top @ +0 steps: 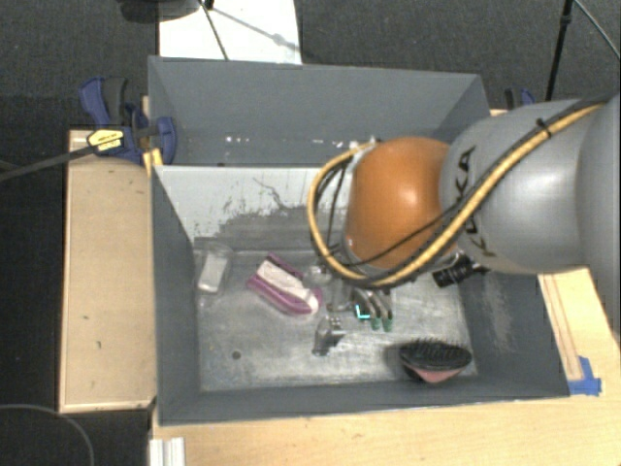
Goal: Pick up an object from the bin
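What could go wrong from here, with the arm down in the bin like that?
One: the gripper hangs low beside the purple-and-white object, seemingly over bare bin floor, so closing there might catch nothing. Two: going lower, it might nudge that object away or scrape the floor. Three: the dark oval brush lies close to the front wall, likely awkward to reach.
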`<move>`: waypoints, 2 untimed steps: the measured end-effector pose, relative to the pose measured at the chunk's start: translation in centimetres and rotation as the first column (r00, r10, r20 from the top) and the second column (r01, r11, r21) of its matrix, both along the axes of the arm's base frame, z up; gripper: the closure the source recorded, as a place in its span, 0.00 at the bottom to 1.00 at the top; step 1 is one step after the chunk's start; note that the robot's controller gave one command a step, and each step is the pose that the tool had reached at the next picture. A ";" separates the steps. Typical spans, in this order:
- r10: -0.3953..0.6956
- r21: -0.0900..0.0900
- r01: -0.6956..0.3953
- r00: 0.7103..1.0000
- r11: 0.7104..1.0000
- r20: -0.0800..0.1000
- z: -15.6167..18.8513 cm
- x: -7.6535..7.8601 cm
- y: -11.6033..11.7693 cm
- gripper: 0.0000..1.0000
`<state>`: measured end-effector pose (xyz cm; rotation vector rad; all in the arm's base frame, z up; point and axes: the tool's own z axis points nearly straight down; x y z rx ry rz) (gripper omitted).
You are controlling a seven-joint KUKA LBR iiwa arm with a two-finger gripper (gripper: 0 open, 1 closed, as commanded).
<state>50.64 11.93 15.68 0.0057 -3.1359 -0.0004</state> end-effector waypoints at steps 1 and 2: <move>0.144 0.003 -0.144 0.989 0.990 0.026 -6.1 4.7 1.6 0.00; 0.138 0.005 -0.139 0.990 0.990 0.028 -6.1 4.8 1.7 1.00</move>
